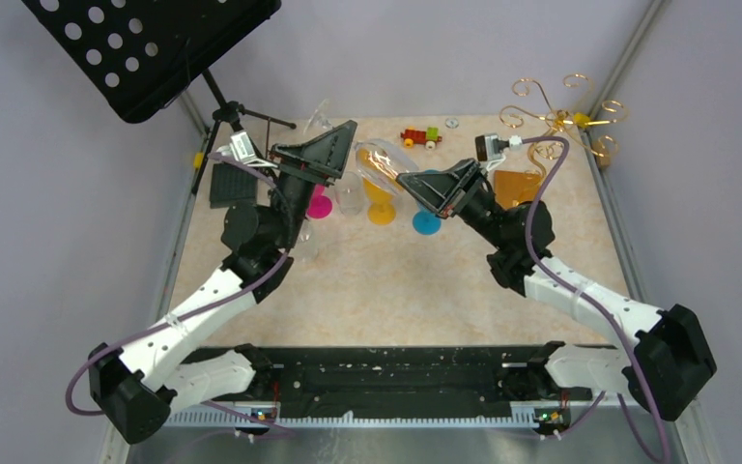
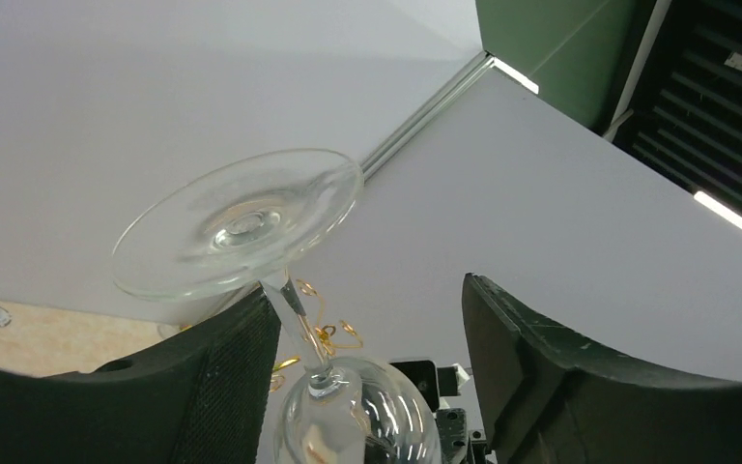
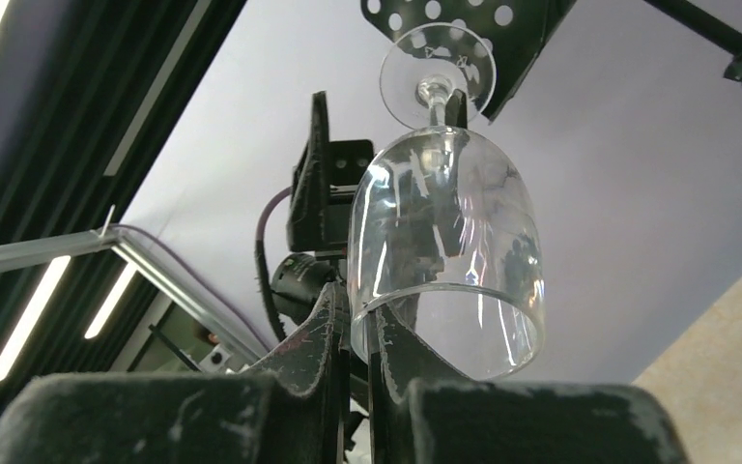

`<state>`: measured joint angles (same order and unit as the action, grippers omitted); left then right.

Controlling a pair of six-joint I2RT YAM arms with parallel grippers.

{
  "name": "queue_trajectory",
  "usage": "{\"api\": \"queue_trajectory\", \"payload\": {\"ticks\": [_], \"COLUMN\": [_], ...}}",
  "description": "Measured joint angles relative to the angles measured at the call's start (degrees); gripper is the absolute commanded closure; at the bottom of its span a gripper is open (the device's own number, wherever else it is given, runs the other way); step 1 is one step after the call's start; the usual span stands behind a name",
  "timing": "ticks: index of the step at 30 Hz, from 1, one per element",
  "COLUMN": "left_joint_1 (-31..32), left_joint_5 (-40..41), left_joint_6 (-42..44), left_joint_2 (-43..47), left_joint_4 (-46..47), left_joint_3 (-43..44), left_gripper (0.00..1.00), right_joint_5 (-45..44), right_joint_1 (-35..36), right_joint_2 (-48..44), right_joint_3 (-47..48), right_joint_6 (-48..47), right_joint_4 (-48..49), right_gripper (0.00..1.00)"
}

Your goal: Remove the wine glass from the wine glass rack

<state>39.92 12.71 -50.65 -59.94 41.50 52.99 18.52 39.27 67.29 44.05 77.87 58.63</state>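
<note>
One wine glass (image 3: 444, 251) — right hand (image 3: 357, 324) pinching its rim.

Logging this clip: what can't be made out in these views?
Top view: the wine glass is clear and partly covered by both arms.
Left wrist view: whether the left claw touches the stem; the bowl is cut by the bottom edge.
Right wrist view: the right claw pinches the rim, but its fingers hide the contact.
Top view: the right arm covers part of the wine glass rack at its base.

wine glass (image 3: 444, 251) centre, rack (image 1: 556, 120) behind — far right
</note>
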Motion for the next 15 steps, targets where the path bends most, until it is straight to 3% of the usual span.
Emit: {"api": "queue_trajectory", "payload": {"ticks": [9, 15], "left_joint_1": [0.0, 0.0], "left_joint_5": [-3.0, -2.2], "left_joint_6": [4.1, 8.9], "left_joint_2": [6.0, 10.7], "left_joint_4": [-8.9, -20.2], "left_joint_3": [0.0, 0.8], "left_gripper": [0.21, 0.22], "right_joint_5": [-1.8, -4.6], "right_joint_1": [0.0, 0.0], "right_joint_2": [-3.4, -6.0], "right_joint_3": [1.5, 3.5], "right_joint_6": [-6.6, -12.5], "right_joint_4": [-8.2, -19.9], "right_gripper": [1.00, 1.00]}}
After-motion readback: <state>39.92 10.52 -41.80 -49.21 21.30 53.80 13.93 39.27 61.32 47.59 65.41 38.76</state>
